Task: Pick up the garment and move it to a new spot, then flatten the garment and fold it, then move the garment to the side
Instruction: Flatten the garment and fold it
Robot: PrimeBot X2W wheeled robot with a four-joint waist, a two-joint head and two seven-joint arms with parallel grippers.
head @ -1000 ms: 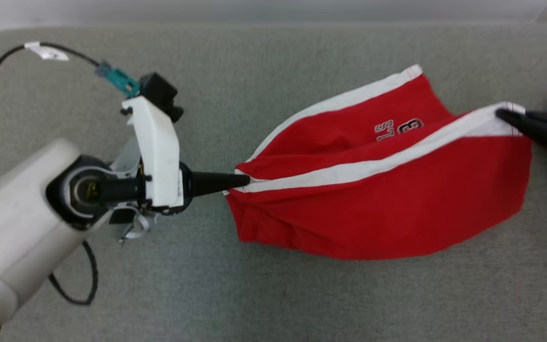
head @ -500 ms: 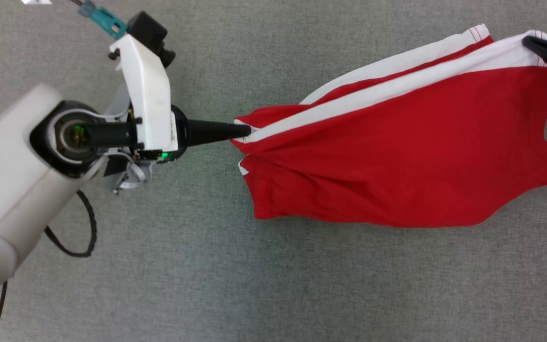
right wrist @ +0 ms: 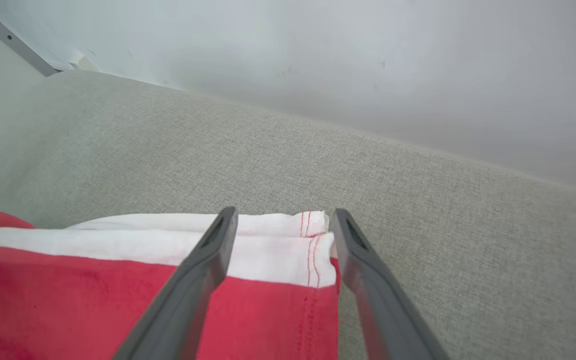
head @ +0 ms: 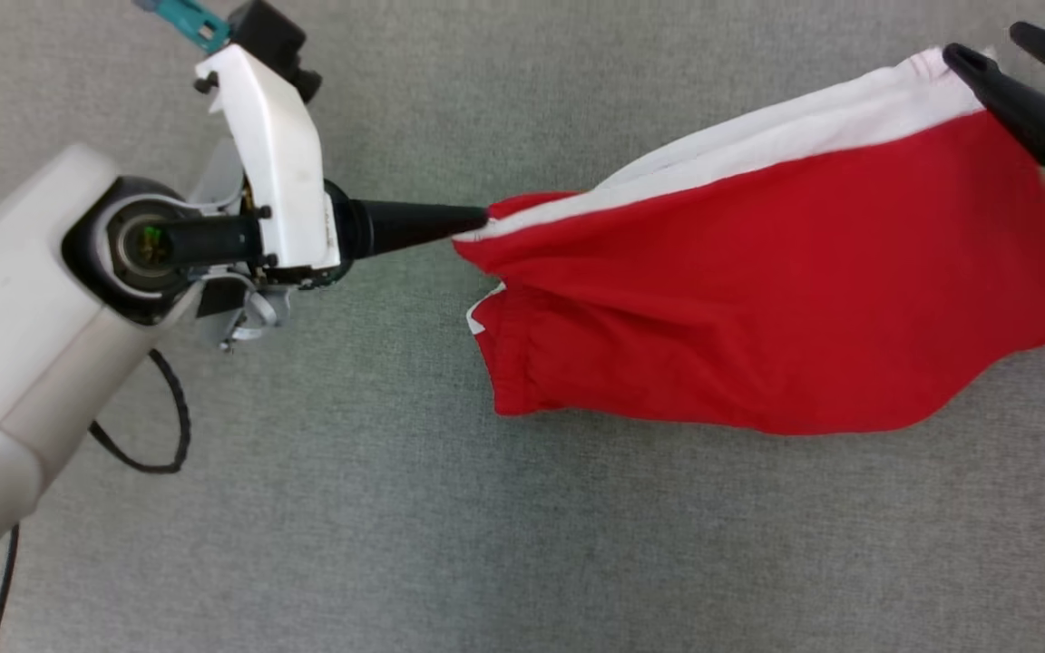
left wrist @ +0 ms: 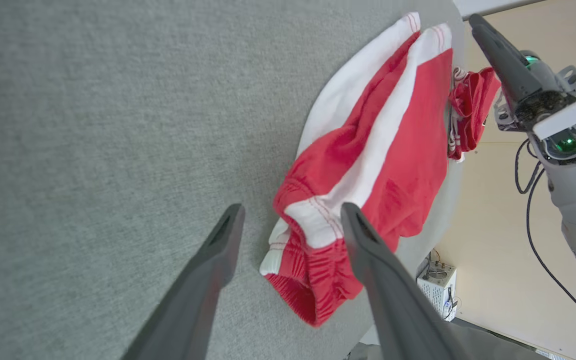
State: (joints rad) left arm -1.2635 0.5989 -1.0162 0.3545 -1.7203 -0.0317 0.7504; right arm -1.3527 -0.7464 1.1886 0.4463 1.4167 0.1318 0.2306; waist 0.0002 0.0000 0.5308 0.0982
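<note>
The red shorts are soft, light knit cloth with no stiffness. They sag and crease wherever nothing supports them, and they should neither slip nor break, though a pinch may catch only one layer. In the head view they lie from the middle out toward 3 o'clock on the grey surface, doubled along the white side stripe. The gathered waistband is at their 9 o'clock end and the stitched hem at their 1 o'clock corner. The best holds, I judge, are those two ends of the stripe, where elastic and seam give thickness and a pull runs along the cloth's length. The left hand is at the waistband with fingers spread, pinching nothing. The right hand straddles the hem corner, likewise spread and holding nothing. The surface has a coarse woven cover that looks grippy enough to drag at the cloth during smoothing. At 12 o'clock in the right wrist view stands a pale wall. The left wrist view shows a second red garment at the surface's far edge, just beside the shorts, and a small white box on the floor below.
</note>
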